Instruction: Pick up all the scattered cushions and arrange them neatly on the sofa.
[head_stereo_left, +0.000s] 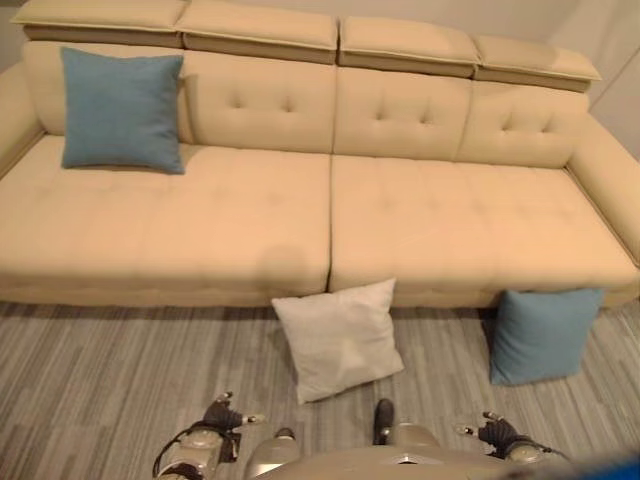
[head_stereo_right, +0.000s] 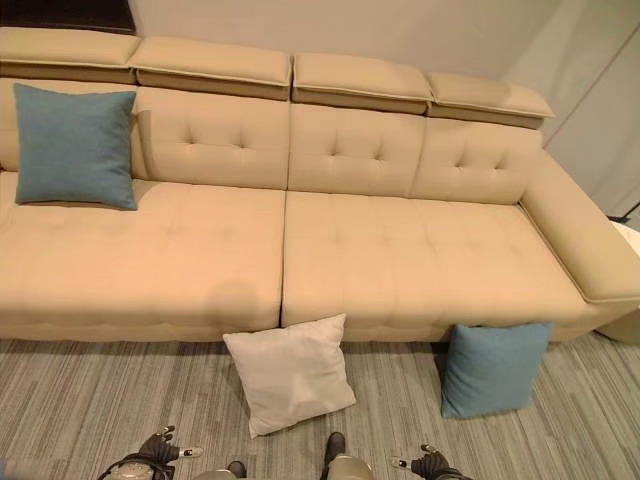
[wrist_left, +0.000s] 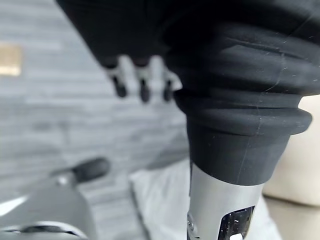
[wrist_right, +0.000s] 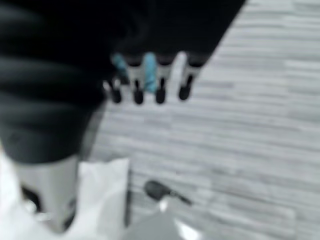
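A beige sofa (head_stereo_left: 420, 230) spans the view. One blue cushion (head_stereo_left: 122, 110) stands upright on its left seat against the backrest. A white cushion (head_stereo_left: 340, 338) sits on the floor, leaning on the sofa's front at the middle. A second blue cushion (head_stereo_left: 545, 333) leans on the sofa's front at the right, also on the floor. My left hand (wrist_left: 144, 89) hangs over the floor near the white cushion (wrist_left: 162, 200), fingers relaxed and empty. My right hand (wrist_right: 137, 89) hangs likewise, open and holding nothing, with the second blue cushion close by.
Grey striped floor (head_stereo_left: 110, 380) runs in front of the sofa. The sofa's middle and right seats (head_stereo_right: 420, 260) are bare. A pale wall and a curtain-like panel (head_stereo_right: 590, 110) stand behind the sofa's right end.
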